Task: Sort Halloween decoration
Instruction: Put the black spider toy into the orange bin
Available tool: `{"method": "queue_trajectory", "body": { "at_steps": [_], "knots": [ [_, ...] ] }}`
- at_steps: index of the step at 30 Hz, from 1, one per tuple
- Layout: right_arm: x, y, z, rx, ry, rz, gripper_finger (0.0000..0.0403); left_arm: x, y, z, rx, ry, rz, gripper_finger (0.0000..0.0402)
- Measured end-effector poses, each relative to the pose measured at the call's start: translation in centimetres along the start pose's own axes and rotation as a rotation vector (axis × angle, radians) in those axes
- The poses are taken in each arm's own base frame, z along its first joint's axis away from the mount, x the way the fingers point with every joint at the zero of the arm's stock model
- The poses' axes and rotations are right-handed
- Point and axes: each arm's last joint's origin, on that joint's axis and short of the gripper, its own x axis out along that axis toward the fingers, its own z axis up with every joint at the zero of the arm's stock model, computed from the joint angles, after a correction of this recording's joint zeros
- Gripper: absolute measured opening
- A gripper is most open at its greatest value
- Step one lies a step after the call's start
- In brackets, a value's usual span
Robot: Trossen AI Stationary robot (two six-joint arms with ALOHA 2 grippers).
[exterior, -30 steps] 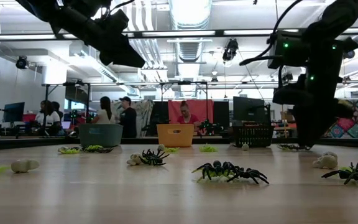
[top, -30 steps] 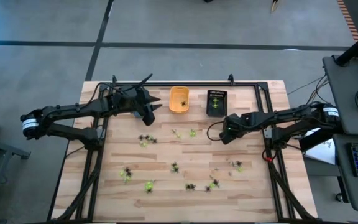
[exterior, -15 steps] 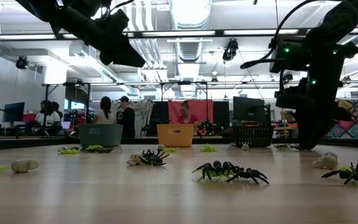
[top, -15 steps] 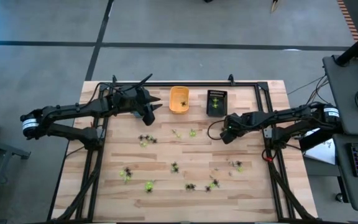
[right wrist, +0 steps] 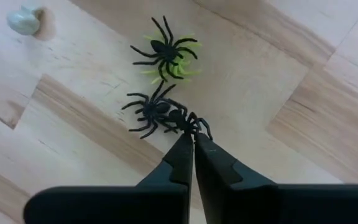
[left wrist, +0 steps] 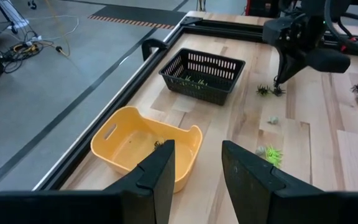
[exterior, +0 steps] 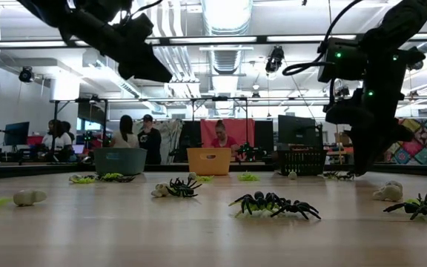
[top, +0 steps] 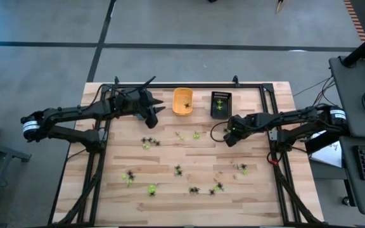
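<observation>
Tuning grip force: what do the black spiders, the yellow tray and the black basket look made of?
Black spiders: likely molded plastic, semi-gloss, with thin stiff legs. The right gripper is shut on one. Yellow tray: smooth molded plastic, rounded rim, cut-out handle. Black basket: rigid plastic by its look, matte, slotted walls.

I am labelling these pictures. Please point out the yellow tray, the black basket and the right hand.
yellow tray (left wrist: pixel 127 132): left wrist view, its inner wall.
black basket (left wrist: pixel 194 87): left wrist view, its near wall.
right hand (right wrist: pixel 193 140): right wrist view, between its fingertips.
</observation>
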Motion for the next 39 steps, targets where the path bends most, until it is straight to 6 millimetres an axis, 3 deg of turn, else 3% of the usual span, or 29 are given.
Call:
{"method": "queue_trajectory", "body": {
  "at_steps": [12, 18, 26, 35, 39],
  "knots": [
    [-2.2, -0.1, 0.0, 0.01, -0.071, 0.088, 0.0008, 0.1, 0.0, -0.5, -0.009, 0.012, 0.0, 0.0115],
    [-2.9, -0.2, -0.9, 0.012, -0.011, 0.112, 0.0008, 0.1, 0.0, -0.5, -0.009, 0.006, 0.0, 0.0115],
    [-2.9, -0.1, -1.3, -0.004, -0.006, 0.077, 0.0008, 0.1, 0.0, -0.2, -0.01, -0.022, 0.001, 0.0115],
    [-3.0, 0.1, -0.8, -0.17, -0.107, 0.065, 0.0011, 0.1, 0.0, -0.2, -0.01, -0.028, 0.001, 0.0115],
    [-2.9, 0.2, -0.4, -0.043, -0.102, 0.114, 0.0034, 0.1, 0.0, -0.2, -0.01, -0.028, 0.001, 0.0115]
  ]
}}
